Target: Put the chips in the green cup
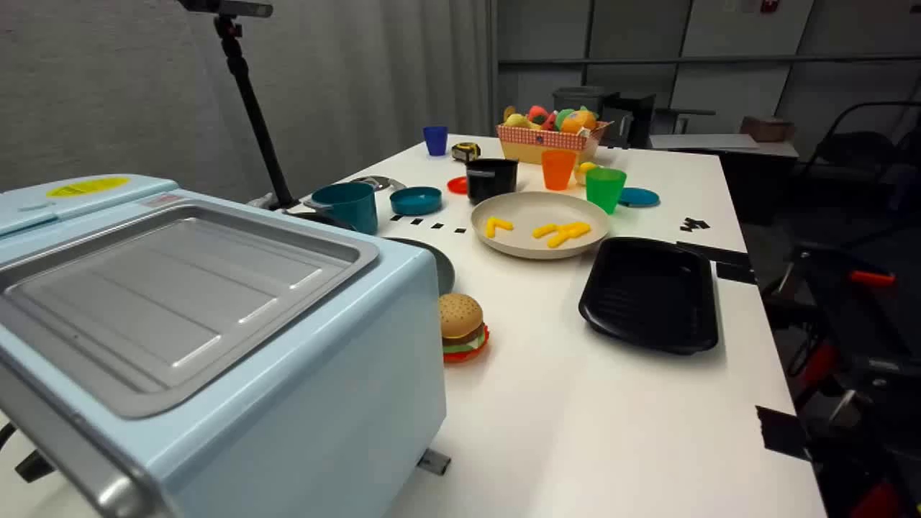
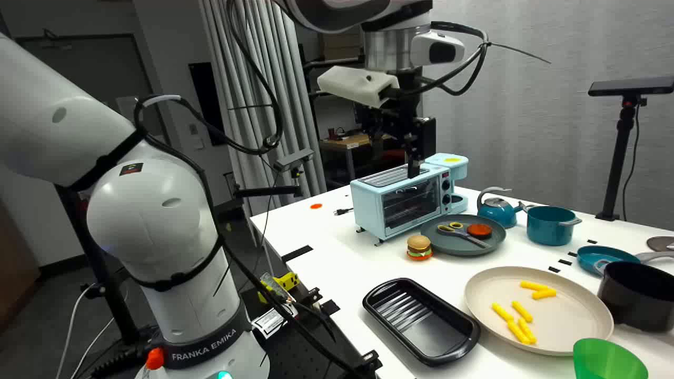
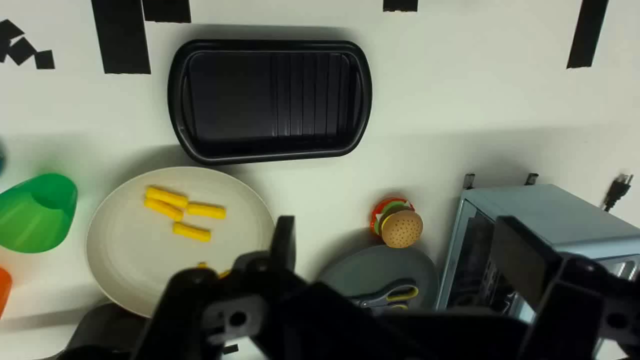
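The chips are several small yellow sticks lying on the cream plate (image 3: 130, 250). They show in the wrist view (image 3: 191, 232) and in both exterior views (image 1: 568, 234) (image 2: 522, 311). The lime-green cup (image 1: 606, 189) stands upright beside the plate, and it also shows in the wrist view (image 3: 40, 215) and, cut off by the frame's edge, in an exterior view (image 2: 608, 360). My gripper (image 3: 402, 245) is wide open and empty, its fingers apart in the wrist view. In an exterior view the gripper (image 2: 414, 166) hangs high, away from plate and cup. Its left finger hides part of the plate and some chips in the wrist view.
A black tray (image 3: 270, 100) lies beside the plate. A toy burger (image 3: 401, 229) and a dark pan (image 2: 463, 247) with scissors stand near a light-blue toaster oven (image 2: 368, 202). A black pot (image 1: 491, 178), an orange cup (image 1: 558, 170) and a teal pot (image 2: 550, 225) stand around the plate.
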You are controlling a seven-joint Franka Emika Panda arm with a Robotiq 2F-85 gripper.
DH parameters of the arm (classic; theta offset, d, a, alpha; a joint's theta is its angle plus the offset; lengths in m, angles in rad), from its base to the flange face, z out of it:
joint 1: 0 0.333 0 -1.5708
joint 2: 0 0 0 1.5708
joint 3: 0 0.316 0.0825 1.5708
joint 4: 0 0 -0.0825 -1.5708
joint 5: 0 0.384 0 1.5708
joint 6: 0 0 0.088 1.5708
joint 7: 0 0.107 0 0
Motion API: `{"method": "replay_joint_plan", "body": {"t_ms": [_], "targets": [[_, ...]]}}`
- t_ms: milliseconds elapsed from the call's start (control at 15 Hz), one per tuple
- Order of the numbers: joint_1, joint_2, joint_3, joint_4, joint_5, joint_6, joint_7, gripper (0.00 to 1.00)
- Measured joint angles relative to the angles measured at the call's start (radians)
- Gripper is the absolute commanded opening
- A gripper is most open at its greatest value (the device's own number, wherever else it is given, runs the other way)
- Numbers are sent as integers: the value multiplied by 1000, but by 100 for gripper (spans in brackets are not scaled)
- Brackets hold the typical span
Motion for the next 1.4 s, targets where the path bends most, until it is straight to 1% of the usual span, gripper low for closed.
{"method": "replay_joint_plan", "body": {"t_ms": [1067,1400], "targets": [[-1,4,1,0,0,0,1,100],[-14,47,1,17,0,5,21,100]]}}
